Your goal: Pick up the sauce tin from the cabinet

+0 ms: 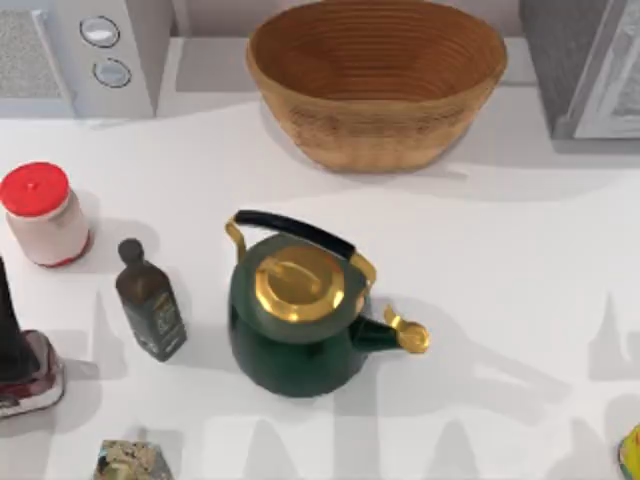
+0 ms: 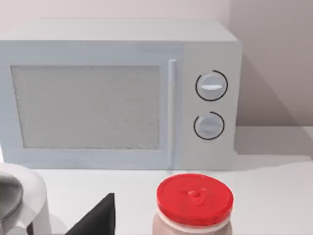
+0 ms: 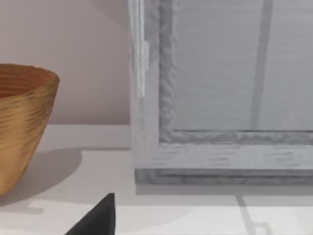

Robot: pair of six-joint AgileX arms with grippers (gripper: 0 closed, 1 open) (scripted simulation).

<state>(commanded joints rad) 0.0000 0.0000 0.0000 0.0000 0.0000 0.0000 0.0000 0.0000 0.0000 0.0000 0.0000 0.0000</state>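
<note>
Green kettle fills centre worktop; cabinet door closed, sauce tin unseen; likely rigid, slick, grip its sides. Pincer states: cannot tell.

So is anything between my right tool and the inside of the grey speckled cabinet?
Yes: the pale white-framed door panel of the large grey speckled cabinet looks shut across its front, blocking the way inside.
</note>
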